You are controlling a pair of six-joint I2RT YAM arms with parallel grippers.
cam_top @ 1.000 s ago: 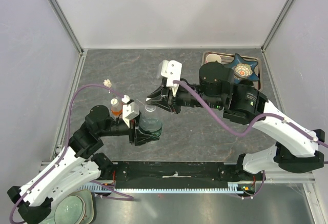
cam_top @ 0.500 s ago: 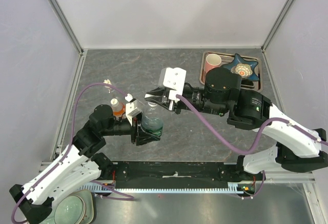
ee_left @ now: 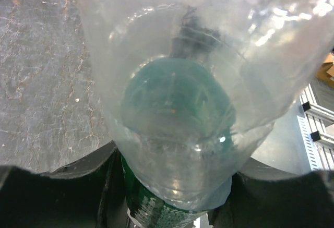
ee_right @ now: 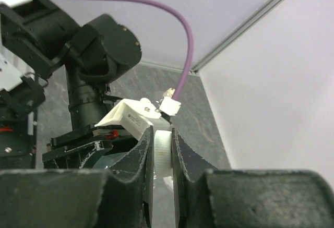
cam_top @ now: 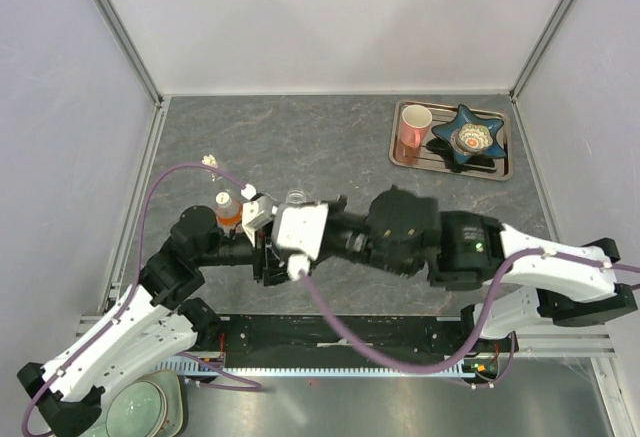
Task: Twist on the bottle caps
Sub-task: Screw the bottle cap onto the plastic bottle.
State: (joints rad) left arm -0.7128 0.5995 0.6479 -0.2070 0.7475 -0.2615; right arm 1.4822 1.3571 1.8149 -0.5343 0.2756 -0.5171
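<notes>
The left tool [ee_left: 172, 189] is gripping the green-label bottle [ee_left: 177, 97] at the desk's [cam_top: 340, 147] 7 o'clock area. The right tool [ee_right: 163, 160], pressed onto a white cap [ee_right: 162, 147], is hovering right beside it. The orange bottle [cam_top: 227, 212] is standing at the left tool's 10 o'clock.

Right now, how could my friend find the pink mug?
Look at the far right corner of the table, where a metal tray lies. The pink mug stands at its left end, beside a blue star-shaped dish. Only the mug is round, tall and pink.

Right jaws clamped, left jaws half-spread
</notes>
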